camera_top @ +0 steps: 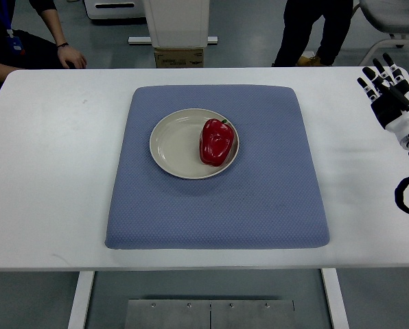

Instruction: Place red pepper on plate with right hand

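Observation:
A red pepper (216, 142) lies on the right side of a beige plate (173, 147), its green stem pointing toward the far rim. The plate sits near the middle of a blue mat (259, 205). My right hand (383, 77) hovers far off at the table's right edge, fingers straight and spread, holding nothing. It is well apart from the pepper and the plate. The left arm does not show.
The white table (53, 171) carries the mat. A person's hand (72, 58) rests on the far left corner. Another person's legs (314, 31) stand behind the table, beside a cardboard box (179, 57) and a chair (390, 20).

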`<state>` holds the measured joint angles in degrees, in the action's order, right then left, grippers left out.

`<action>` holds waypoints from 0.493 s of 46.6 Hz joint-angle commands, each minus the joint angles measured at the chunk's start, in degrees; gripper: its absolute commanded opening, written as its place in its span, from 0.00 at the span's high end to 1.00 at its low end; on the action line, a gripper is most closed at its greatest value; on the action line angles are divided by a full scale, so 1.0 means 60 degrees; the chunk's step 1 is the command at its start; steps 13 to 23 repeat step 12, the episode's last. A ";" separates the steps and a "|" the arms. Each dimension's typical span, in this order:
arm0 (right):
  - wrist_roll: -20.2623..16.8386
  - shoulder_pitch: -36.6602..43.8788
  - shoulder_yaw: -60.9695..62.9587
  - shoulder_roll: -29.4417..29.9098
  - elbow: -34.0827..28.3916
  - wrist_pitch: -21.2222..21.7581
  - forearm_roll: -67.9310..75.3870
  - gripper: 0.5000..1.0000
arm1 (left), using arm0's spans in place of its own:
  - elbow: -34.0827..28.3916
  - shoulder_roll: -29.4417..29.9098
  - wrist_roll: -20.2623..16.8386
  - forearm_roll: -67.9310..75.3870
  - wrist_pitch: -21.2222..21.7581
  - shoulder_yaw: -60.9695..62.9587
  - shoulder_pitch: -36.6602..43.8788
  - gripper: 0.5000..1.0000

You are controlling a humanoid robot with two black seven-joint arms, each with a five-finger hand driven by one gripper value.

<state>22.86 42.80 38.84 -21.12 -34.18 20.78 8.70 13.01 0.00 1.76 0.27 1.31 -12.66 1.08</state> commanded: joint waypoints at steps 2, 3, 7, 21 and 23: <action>-0.0002 -0.0219 0.0001 0.0034 0.0334 0.0068 0.0190 0.00 | 0.0000 0.0000 0.0014 0.0000 0.0001 0.0001 -0.0004 0.00; -0.0002 -0.0219 0.0001 0.0049 0.0408 0.0082 0.0190 0.00 | 0.0000 0.0000 0.0000 0.0000 0.0001 0.0001 0.0010 0.00; -0.0002 -0.0234 0.0001 0.0151 0.0671 0.0053 0.0205 0.00 | 0.0000 0.0000 0.0000 0.0000 0.0001 0.0001 -0.0005 0.00; -0.0002 -0.0234 0.0001 0.0239 0.0789 0.0068 0.0205 0.00 | 0.0000 0.0000 0.0000 0.0000 0.0001 0.0001 -0.0005 0.00; -0.0002 -0.0234 0.0001 0.0239 0.0789 0.0068 0.0205 0.00 | 0.0000 0.0000 0.0000 0.0000 0.0001 0.0001 -0.0005 0.00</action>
